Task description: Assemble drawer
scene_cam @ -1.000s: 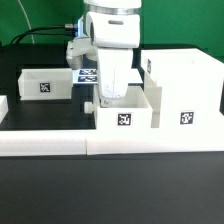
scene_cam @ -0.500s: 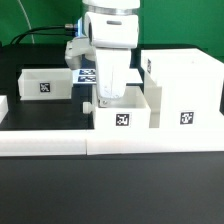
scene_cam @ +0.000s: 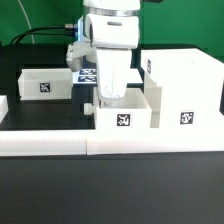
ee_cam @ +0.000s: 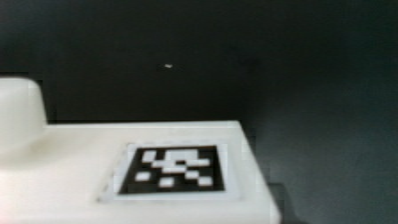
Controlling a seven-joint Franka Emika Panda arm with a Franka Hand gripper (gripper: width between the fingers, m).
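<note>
A shallow white tray [scene_cam: 110, 120] with a square tag on its front stands at the middle front, right against the tall open box housing [scene_cam: 186, 84] on the exterior view's right. My gripper [scene_cam: 108, 98] reaches down into this tray; its fingertips are hidden behind the tray wall, so I cannot tell whether they are open or shut. A small knob [scene_cam: 89, 104] sticks out on the tray's left side. The wrist view shows a white tagged surface [ee_cam: 178, 168] and a rounded white knob [ee_cam: 16, 115], no fingers. A second tray [scene_cam: 45, 84] sits at the back left.
The long low white border wall [scene_cam: 60, 143] runs along the front of the black table. The marker board [scene_cam: 86, 73] lies behind my arm. A white part edge [scene_cam: 3, 104] shows at the far left.
</note>
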